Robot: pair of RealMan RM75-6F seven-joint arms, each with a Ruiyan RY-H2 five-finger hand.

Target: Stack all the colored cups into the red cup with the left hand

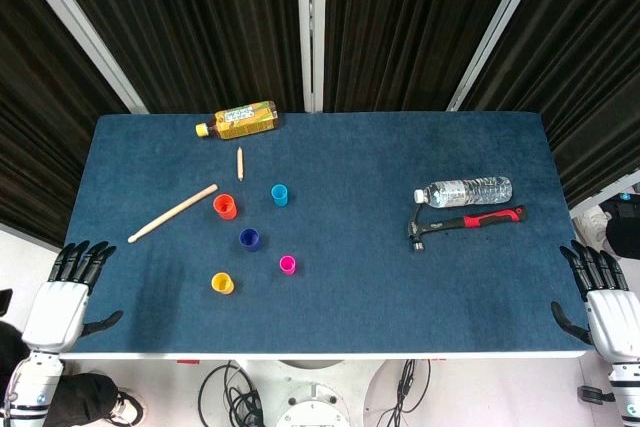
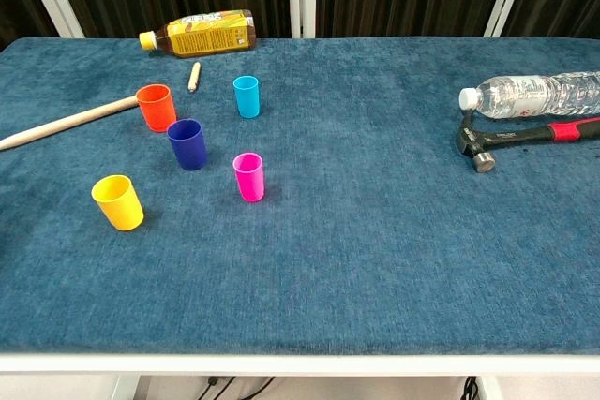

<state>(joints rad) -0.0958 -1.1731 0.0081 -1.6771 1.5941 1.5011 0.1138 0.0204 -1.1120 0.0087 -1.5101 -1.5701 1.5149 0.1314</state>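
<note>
Red cup (image 1: 225,207) upright among four separate colored cups, left hand (image 1: 62,299) at tabletop (image 1: 400,287) edge seven o'clock, fingers spread, empty, right hand (image 1: 606,299) likewise at five o'clock.

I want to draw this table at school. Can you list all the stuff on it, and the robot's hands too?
red cup: 1, red-orange, left side, beside the long stick's end
dark blue cup: 1, just in front of the red one
light blue cup: 1, right of the red one
pink cup: 1, right of the dark blue one
yellow cup: 1, nearest the front edge
long stick: 1, pale wood, far left
short stick: 1, pale wood, near the tea bottle
tea bottle: 1, amber, lying at the back
water bottle: 1, clear, lying at right
hammer: 1, red and black, beside it
table: 1, blue cloth
left hand: open, left front corner
right hand: open, right front corner
</note>
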